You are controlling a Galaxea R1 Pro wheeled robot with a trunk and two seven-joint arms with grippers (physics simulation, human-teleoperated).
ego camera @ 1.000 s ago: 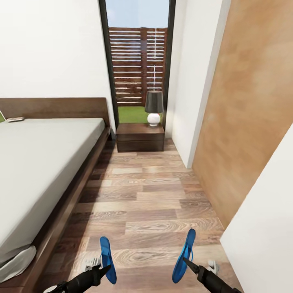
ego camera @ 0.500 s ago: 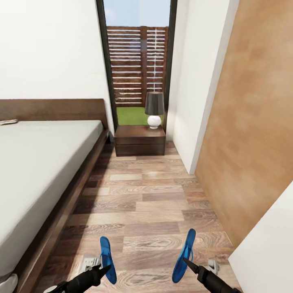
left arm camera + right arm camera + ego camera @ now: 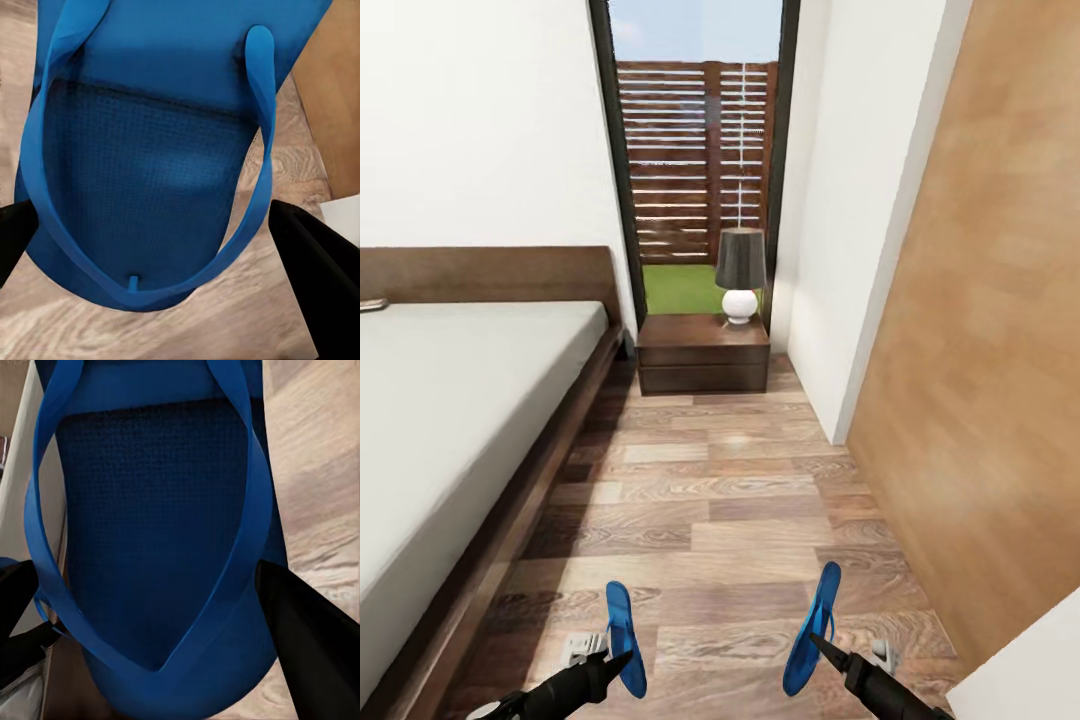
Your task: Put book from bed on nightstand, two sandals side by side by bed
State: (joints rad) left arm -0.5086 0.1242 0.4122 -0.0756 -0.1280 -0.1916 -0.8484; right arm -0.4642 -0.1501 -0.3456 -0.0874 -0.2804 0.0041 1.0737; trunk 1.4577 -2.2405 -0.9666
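Observation:
Low in the head view, my left gripper is shut on one bright blue sandal, held above the plank floor. My right gripper is shut on the other sandal. Each wrist view has its sandal close up between the black fingers: the left sandal and the right sandal. The bed runs along the left, and the dark nightstand stands at its head by the window. A thin flat sliver lies on the mattress at the frame's edge; I cannot tell what it is.
A lamp with a dark shade and a white base stands on the nightstand. A white wall corner and a brown door panel close off the right side. The floor strip between the bed and that wall leads to the tall window.
The whole view has shifted as the camera moved forward: the bed slid left and the nightstand came a little nearer. Both grippers keep their sandals in the same pose.

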